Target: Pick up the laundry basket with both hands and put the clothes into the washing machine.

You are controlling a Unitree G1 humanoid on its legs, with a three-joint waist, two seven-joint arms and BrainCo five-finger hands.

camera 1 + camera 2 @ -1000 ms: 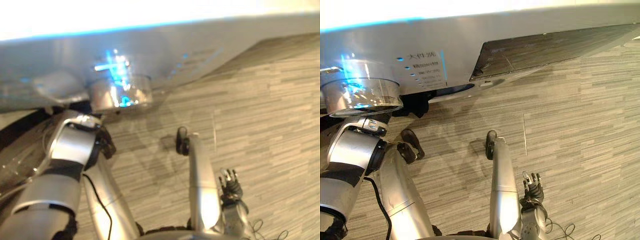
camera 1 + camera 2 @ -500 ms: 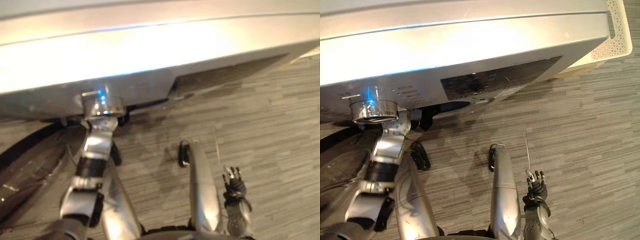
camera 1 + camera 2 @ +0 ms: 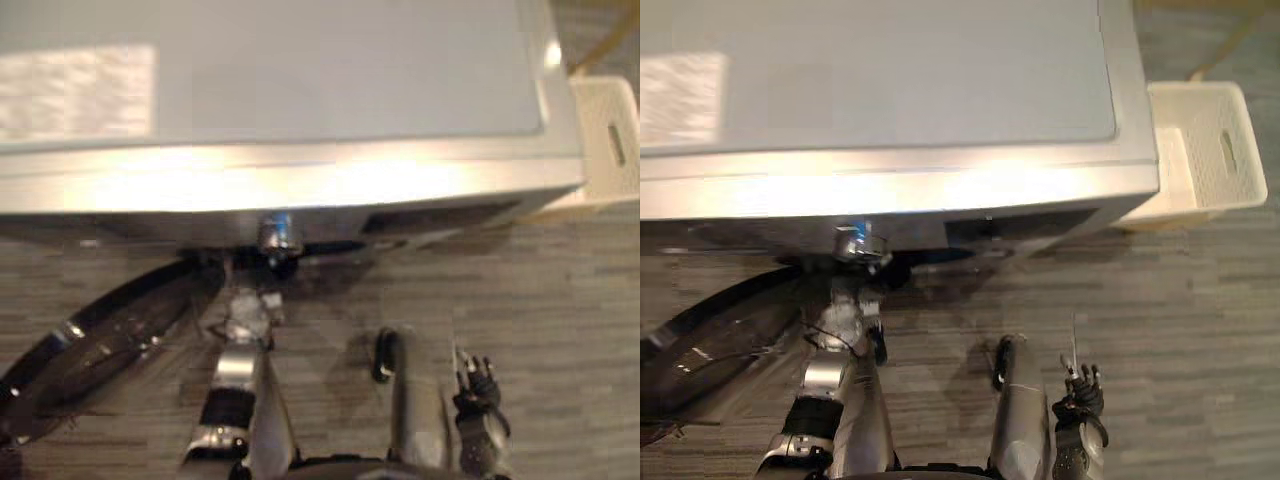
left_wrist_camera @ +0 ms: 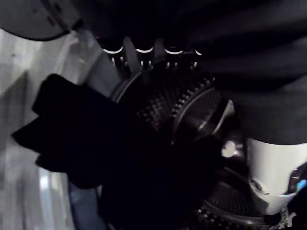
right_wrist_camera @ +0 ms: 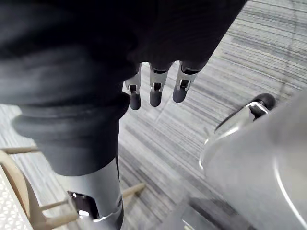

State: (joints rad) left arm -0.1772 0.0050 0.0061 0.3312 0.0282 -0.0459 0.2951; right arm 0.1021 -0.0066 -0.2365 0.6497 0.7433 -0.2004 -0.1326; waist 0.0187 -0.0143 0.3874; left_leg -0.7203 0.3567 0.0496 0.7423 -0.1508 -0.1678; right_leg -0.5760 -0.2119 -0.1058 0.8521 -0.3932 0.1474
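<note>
From above I see the silver washing machine (image 3: 890, 100), its round glass door (image 3: 100, 340) swung open to the left. My left arm (image 3: 235, 370) reaches under the front edge into the opening. In the left wrist view the left hand's fingers (image 4: 125, 55) stretch straight over the perforated drum (image 4: 192, 105), where dark clothes (image 4: 81, 129) lie at the mouth; nothing is pinched. The cream laundry basket (image 3: 1210, 150) stands on a pale wooden chair to the right of the machine. My right hand (image 3: 1080, 395) hangs low at my right side, with its fingers (image 5: 154, 88) relaxed and holding nothing.
Grey striped carpet runs in front of the machine and under my right hand. Pale wooden legs (image 5: 48, 211) of the chair stand on the floor under the basket. The open door takes up the floor space at the lower left.
The camera has tipped, so the machine's flat top and the basket now show. My left arm has stretched forward into the machine's opening. The right hand still hangs at my side.
</note>
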